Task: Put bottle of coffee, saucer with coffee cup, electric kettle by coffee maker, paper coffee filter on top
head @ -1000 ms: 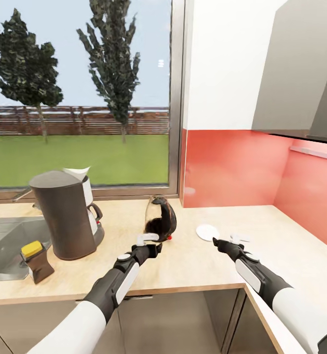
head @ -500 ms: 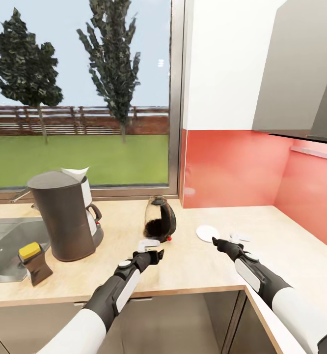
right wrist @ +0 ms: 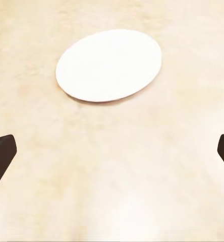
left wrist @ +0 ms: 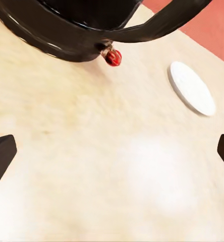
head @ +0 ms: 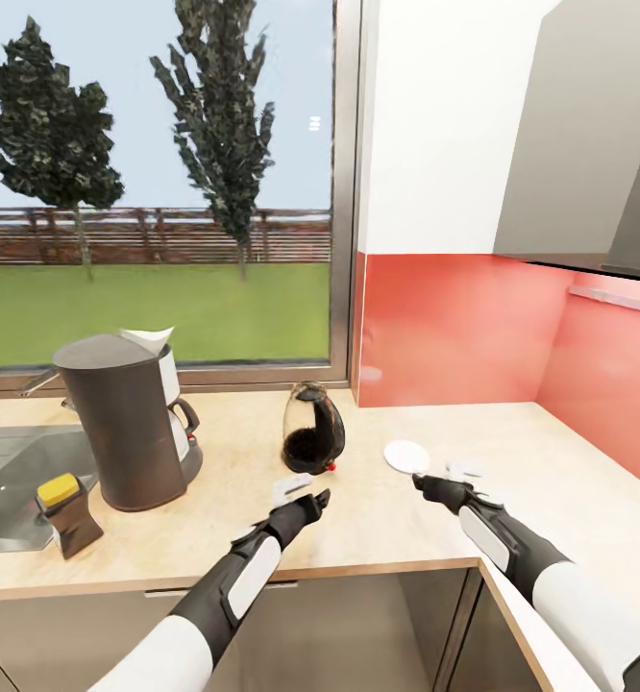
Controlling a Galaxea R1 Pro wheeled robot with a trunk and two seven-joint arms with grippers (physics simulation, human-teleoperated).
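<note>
head view: bare countertop (head: 378,524) between 2 spread grippers.

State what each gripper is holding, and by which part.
Nothing is held: the left gripper and right gripper are both open above the countertop.

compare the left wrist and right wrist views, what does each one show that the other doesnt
Left wrist alone: the kettle, its dark base and black handle, with the red dot beside the base. Right wrist alone: nothing extra, just a closer look at the saucer. Both: the saucer, empty, lying flat on the countertop, and two dark fingertips wide apart at the frame edges.
</note>
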